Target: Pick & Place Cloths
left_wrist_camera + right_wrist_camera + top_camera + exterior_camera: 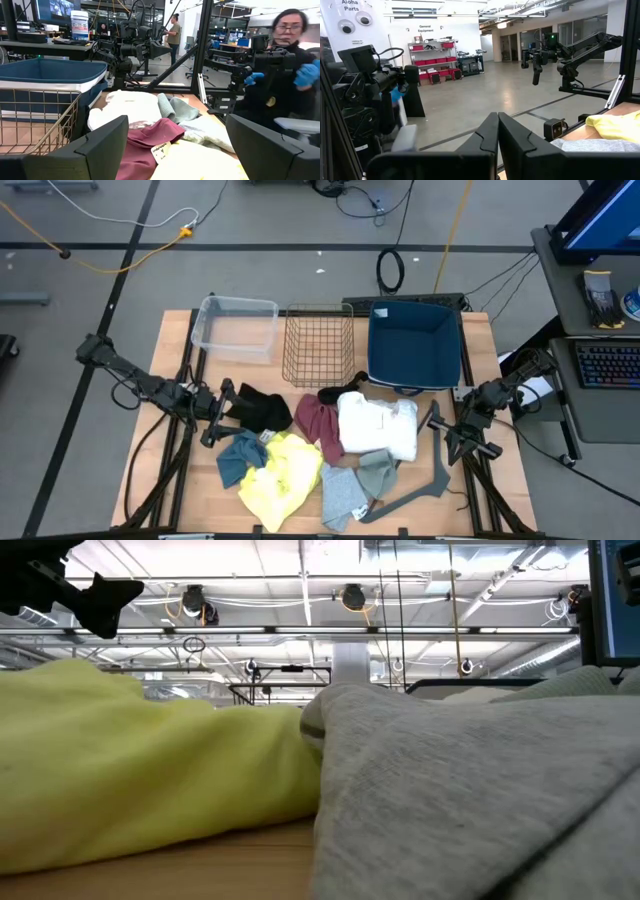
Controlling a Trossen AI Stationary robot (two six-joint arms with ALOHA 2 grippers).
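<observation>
The table (pixel 170 470) is smooth light wood. The cloths (pixel 300 450) are soft, matt fabric. The basket (pixel 318 345) is thin metal wire. The tub (pixel 236 327) is clear, shiny plastic.

We list: left gripper (pixel 222 412), fingers spread wide, raised at the table's left; right gripper (pixel 470 442), fingers pressed together, at its right edge.

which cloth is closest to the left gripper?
The black cloth, directly beside the open left gripper; teal, yellow and maroon ones lie farther off.
</observation>
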